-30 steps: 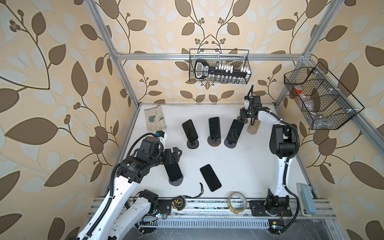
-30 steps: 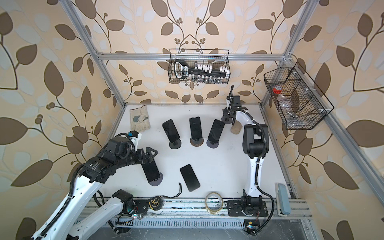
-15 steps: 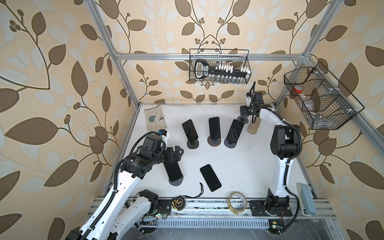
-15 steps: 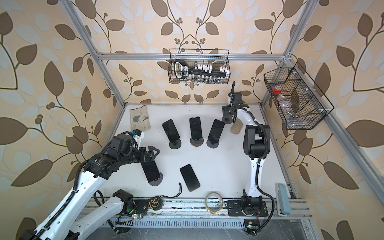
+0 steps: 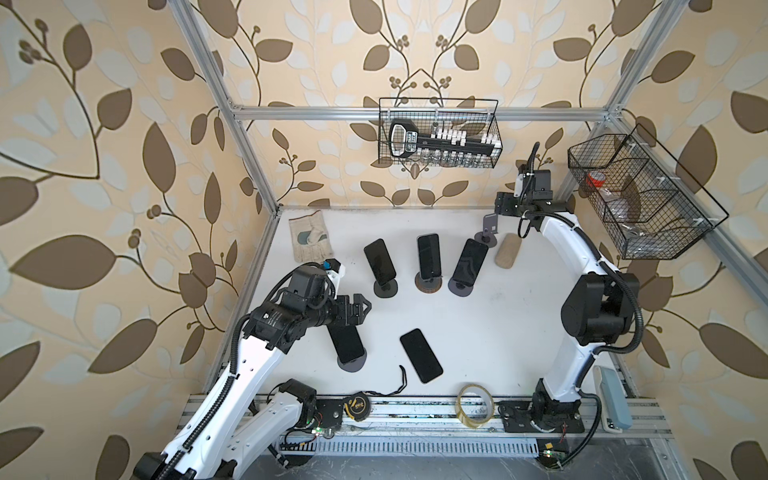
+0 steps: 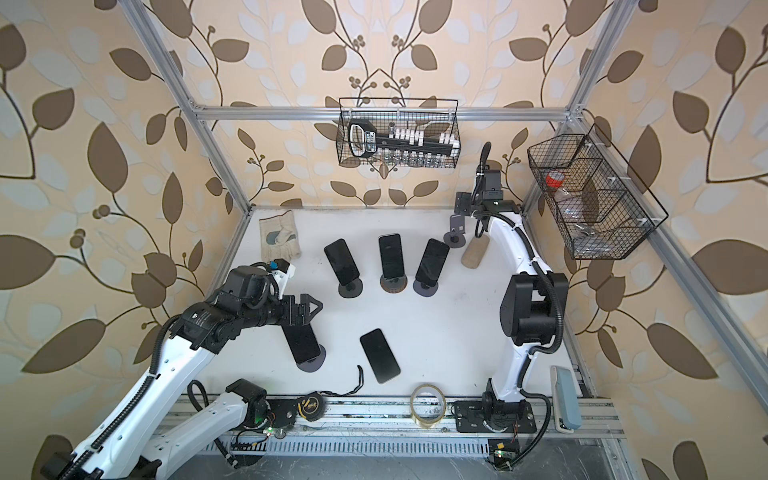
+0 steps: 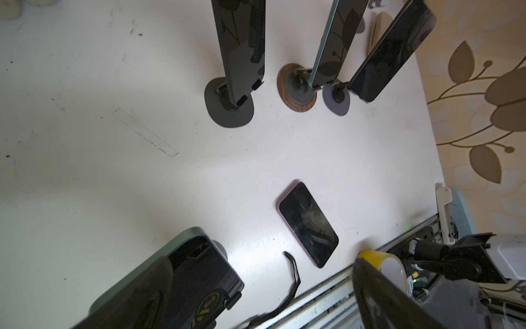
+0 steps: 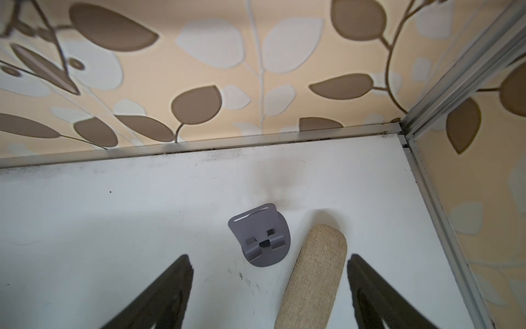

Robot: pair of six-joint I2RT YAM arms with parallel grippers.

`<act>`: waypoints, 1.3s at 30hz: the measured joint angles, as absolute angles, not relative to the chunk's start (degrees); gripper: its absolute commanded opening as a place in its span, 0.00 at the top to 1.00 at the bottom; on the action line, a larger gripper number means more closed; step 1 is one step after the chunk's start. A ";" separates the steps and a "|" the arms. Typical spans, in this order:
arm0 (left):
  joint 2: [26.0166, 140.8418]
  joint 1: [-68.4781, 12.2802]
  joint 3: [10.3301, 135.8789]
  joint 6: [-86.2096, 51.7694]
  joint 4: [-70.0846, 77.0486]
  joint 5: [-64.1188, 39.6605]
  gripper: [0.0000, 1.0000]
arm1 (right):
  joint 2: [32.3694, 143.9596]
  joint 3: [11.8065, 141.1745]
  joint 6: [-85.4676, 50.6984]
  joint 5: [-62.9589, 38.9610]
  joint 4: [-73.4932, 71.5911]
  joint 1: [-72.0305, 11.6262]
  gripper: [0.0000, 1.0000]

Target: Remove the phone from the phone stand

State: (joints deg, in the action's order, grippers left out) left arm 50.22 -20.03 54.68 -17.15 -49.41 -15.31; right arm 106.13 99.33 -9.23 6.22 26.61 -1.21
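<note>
A dark phone (image 5: 347, 343) leans on a phone stand with a round grey base (image 5: 353, 365) at the front left. My left gripper (image 5: 362, 309) hangs open just over the phone's upper end. In the left wrist view the phone (image 7: 193, 270) sits close to one finger (image 7: 142, 299), and the jaws stand wide with nothing gripped. Another phone (image 5: 420, 355) lies flat on the table. At the back right my right gripper (image 5: 503, 203) is open above an empty grey stand (image 8: 260, 236).
Three more phones stand on stands mid-table (image 5: 379, 259), (image 5: 429, 255), (image 5: 469, 262). A beige case (image 5: 507, 251) lies by the empty stand, a glove (image 5: 311, 235) at the back left. A tape roll (image 5: 476, 405) and tape measure (image 5: 357, 403) sit on the front rail.
My right gripper has opened and drawn back from the empty grey stand toward the back corner. The left gripper has shifted slightly to the right above the phone.
</note>
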 measured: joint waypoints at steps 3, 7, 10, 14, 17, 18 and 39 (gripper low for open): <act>52.53 -20.03 56.49 -16.23 -49.67 -14.48 0.01 | 101.12 95.04 -10.55 6.85 27.11 -3.44 0.13; 52.34 -20.03 57.45 -15.94 -50.57 -14.44 0.01 | 94.67 91.48 -10.96 7.77 27.83 -7.44 0.13; 51.79 -20.03 58.65 -15.81 -51.42 -13.17 0.01 | 89.93 90.00 -11.20 7.75 28.10 -9.61 0.13; 50.89 -20.03 60.60 -16.86 -52.60 -9.39 0.01 | 83.70 86.52 -11.75 8.97 27.11 -14.04 0.14; 50.76 -20.03 62.08 -18.70 -53.58 -5.08 0.01 | 80.77 82.83 -13.02 9.21 24.69 -19.86 0.14; 50.74 -20.03 62.39 -19.55 -53.87 -3.64 0.01 | 80.38 81.71 -13.54 9.23 23.79 -21.89 0.14; 52.31 -20.03 62.50 -24.03 -59.86 7.97 0.01 | 83.64 65.65 -22.74 11.22 5.89 -57.45 0.00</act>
State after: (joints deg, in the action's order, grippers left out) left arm 52.31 -20.03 62.50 -24.03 -59.86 7.97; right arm 83.64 65.65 -22.74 11.22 5.89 -57.45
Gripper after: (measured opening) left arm 0.990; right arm 0.998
